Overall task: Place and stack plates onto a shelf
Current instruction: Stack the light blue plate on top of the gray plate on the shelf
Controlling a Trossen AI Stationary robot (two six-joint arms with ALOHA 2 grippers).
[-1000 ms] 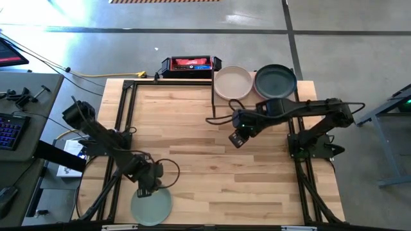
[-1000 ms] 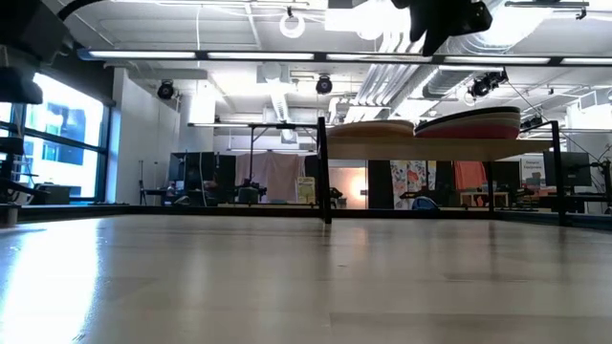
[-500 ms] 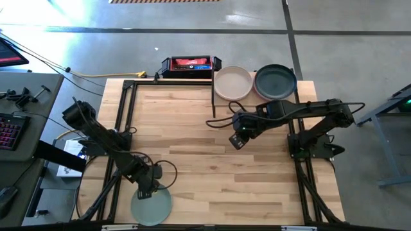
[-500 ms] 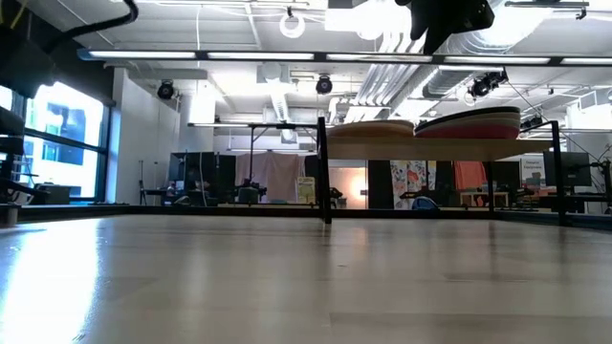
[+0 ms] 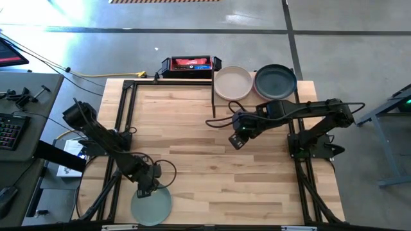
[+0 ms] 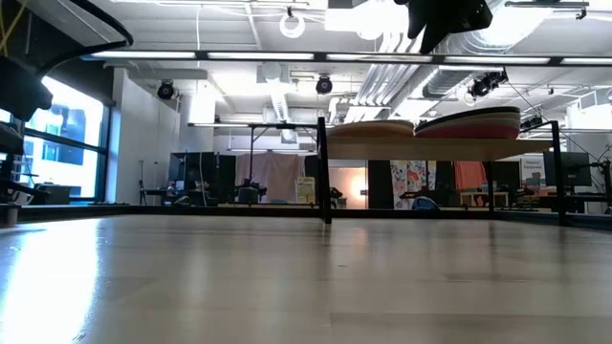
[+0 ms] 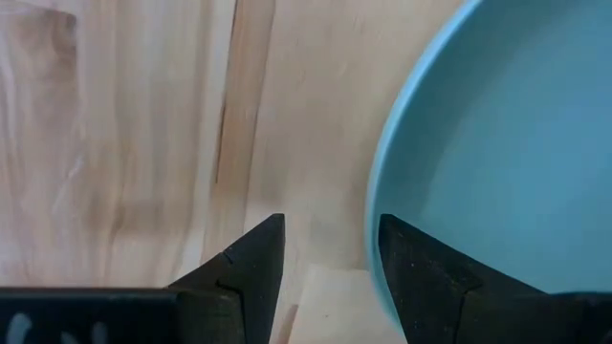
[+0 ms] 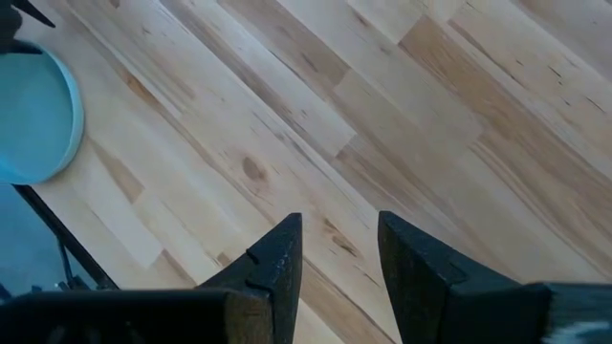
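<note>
A sage green plate lies flat on the table near its front left corner. My left gripper points down over the plate's far left rim. It is open, with one finger over the plate's inside and one outside it. No touch shows. The shelf stands at the far right and carries a beige plate and a charcoal plate. In the low view these two are the tops of two stacks. My right gripper hovers open over the table's middle right, with only bare wood below it.
A black-and-red box sits at the table's far edge, left of the shelf. Black frame rails run along the table's left and right sides. Bare planks lie between the two arms.
My left gripper has sunk toward the sage green plate's rim and stays open. The plate has not moved.
</note>
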